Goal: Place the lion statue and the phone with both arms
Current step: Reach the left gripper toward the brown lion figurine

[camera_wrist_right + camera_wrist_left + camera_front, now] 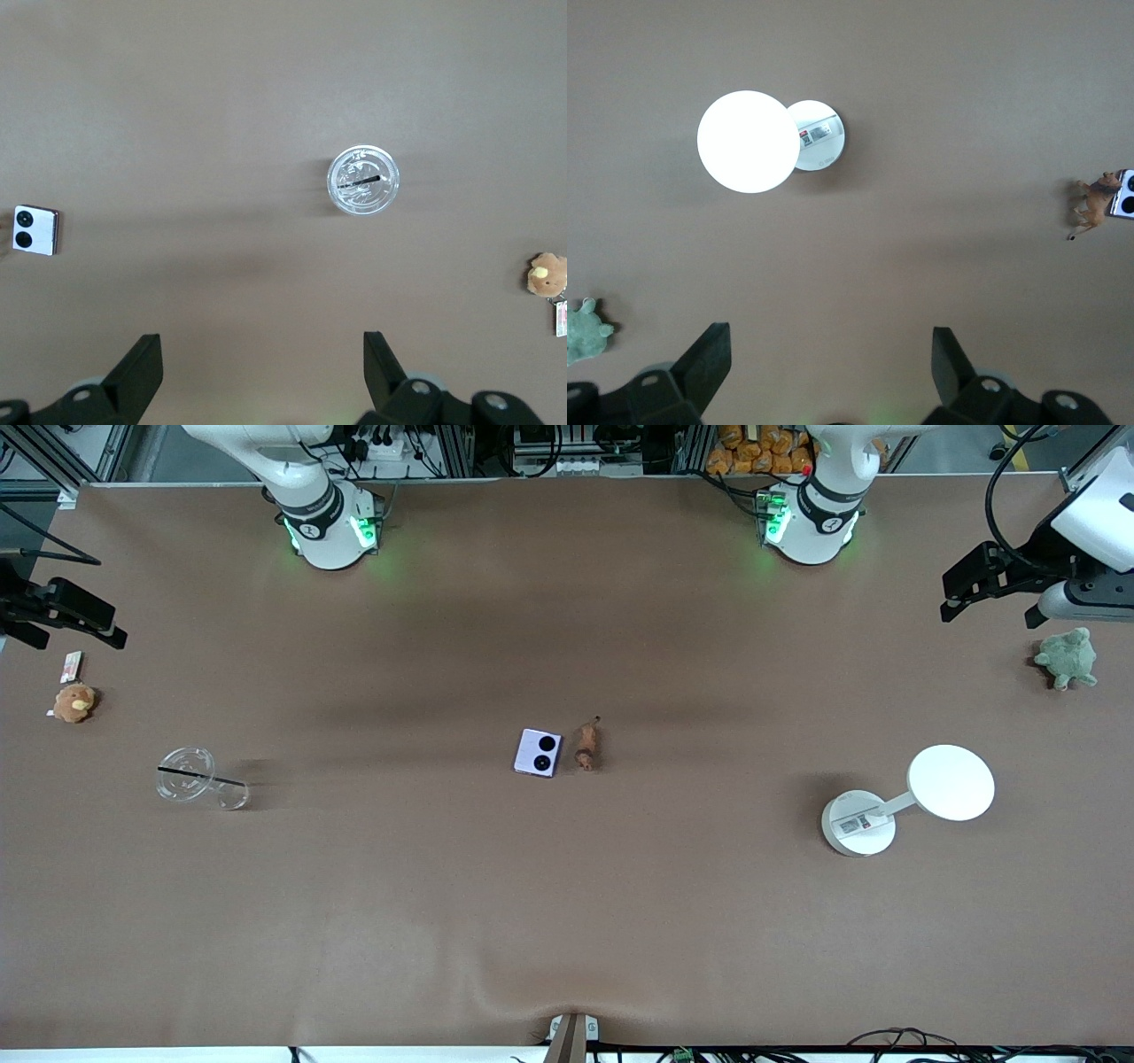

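Note:
The phone (538, 752), pale lavender with two black camera circles, lies flat at mid-table. The lion statue (586, 746), small and orange-brown, lies right beside it on the side toward the left arm's end. My left gripper (990, 613) is open and empty, up over the left arm's end of the table above the green plush turtle. Its wrist view (830, 345) shows the lion statue (1093, 203) and the phone's edge (1123, 193) far off. My right gripper (78, 641) is open and empty over the right arm's end. Its wrist view (262, 350) shows the phone (36, 230).
A white round disc on a stand (950, 782) and a green plush turtle (1067, 659) sit toward the left arm's end. A clear cup with a black straw (188, 774), a tan plush toy (73, 702) and a small card (72, 666) sit toward the right arm's end.

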Controlling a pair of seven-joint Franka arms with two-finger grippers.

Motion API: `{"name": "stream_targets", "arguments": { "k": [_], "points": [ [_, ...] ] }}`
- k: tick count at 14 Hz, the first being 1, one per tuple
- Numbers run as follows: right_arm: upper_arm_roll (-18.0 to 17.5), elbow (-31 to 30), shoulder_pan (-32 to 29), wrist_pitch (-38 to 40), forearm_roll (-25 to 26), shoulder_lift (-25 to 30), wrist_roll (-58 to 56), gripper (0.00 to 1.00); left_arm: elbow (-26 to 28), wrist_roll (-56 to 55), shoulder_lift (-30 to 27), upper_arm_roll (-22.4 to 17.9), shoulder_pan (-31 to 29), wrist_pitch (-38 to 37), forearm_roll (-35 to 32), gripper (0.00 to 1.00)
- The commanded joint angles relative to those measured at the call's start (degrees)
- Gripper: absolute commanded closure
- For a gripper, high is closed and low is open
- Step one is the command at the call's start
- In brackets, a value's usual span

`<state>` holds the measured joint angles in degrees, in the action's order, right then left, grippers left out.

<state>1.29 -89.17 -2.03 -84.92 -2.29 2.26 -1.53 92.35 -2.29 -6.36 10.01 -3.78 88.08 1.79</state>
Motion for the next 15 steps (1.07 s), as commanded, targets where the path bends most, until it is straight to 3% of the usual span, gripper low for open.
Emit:
{"name": "stream_targets", "arguments": {
  "k": [1,5,10,15],
  "points": [
    [0.38,0.06,0.36,0.63,-0.43,-0.59,-0.50,0.00,0.38,-0.79,-0.67,0.37,-0.43,-0.46,-0.91,0.00],
    [0.11,0.14,0.62,0.46,-0.43,-0.67,-0.50,0.00,-3.66,-0.70,2.40,0.37,-0.43,-0.54,-0.91,0.00],
    [0.02,0.05,1.06,0.28,-0.25,-0.67,-0.50,0.00,-3.84,-1.05,4.86,1.50,0.53,-0.11,-0.12,0.00],
    [0.02,-0.03,0.97,0.28,-0.17,-1.11,-0.50,0.00,-3.93,-1.14,10.30,7.83,1.94,0.42,-0.56,0.00]
  ]
}}
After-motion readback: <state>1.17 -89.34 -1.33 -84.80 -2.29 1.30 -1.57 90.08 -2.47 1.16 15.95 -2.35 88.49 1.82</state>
